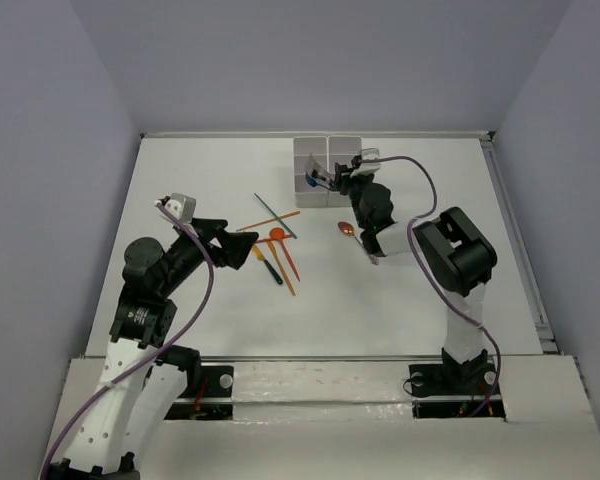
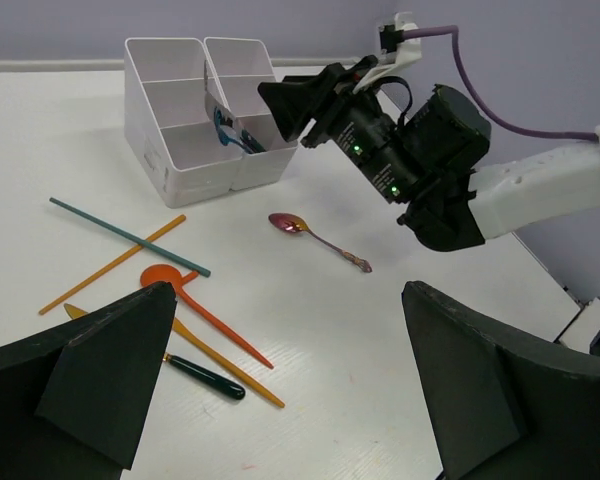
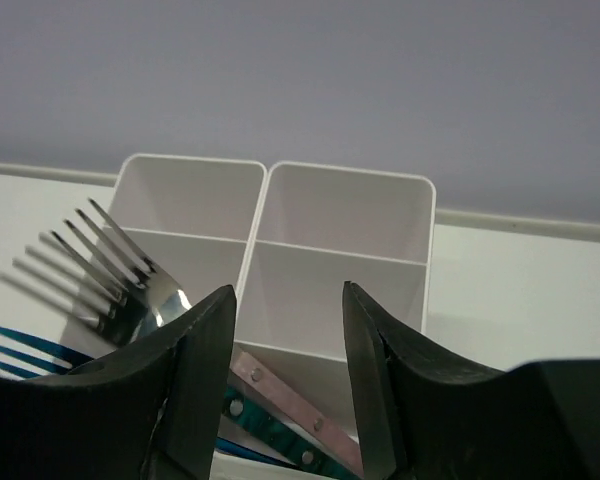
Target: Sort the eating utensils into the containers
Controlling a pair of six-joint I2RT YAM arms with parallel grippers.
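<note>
White table (image 1: 400, 300) under scattered utensils (image 1: 277, 236) and bins (image 1: 342, 150), pale lavender walls (image 1: 320, 60) around.

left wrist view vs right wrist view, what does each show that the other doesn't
Only left wrist: loose utensils on the table, the teal stick, orange spoon and reddish-brown spoon, plus the right gripper at the white bins. Only right wrist: a silver fork with its tines up close and a riveted handle at the bottom edge. Both: the white bins.

Right arm (image 1: 375, 210) crowds the bins (image 1: 310, 150) at top centre; sticks (image 1: 275, 217) clutter mid-frame; table's (image 1: 200, 165) upper left lies open.
</note>
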